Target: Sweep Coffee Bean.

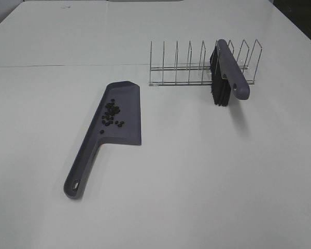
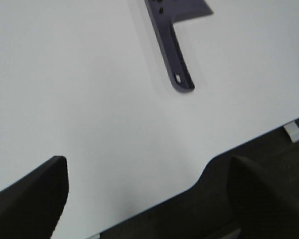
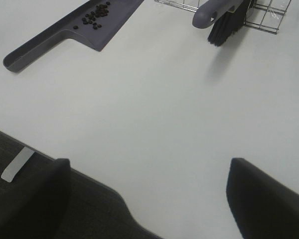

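Note:
The coffee beans point(image 1: 111, 113) lie in a loose cluster on the grey-purple dustpan point(image 1: 128, 130), which lies flat on the white table, left of centre, with its handle toward the front. The beans point(image 3: 95, 15) and dustpan point(image 3: 55, 40) also show in the right wrist view. The left wrist view shows mainly the dustpan's handle point(image 2: 173, 55). The brush point(image 1: 232, 70), with a grey handle and black bristles, leans in the wire rack point(image 1: 186, 65) at the back right. My left gripper point(image 2: 147, 199) and right gripper point(image 3: 149, 199) are open, empty, and hang over the table's front edge, out of the exterior view.
The wire rack point(image 3: 269, 20) has several upright dividers. The white table ends at a dark front edge with a small white tab point(image 2: 292, 132), which the right wrist view also shows point(image 3: 17, 164). A seam crosses the table at the back point(image 1: 67, 66).

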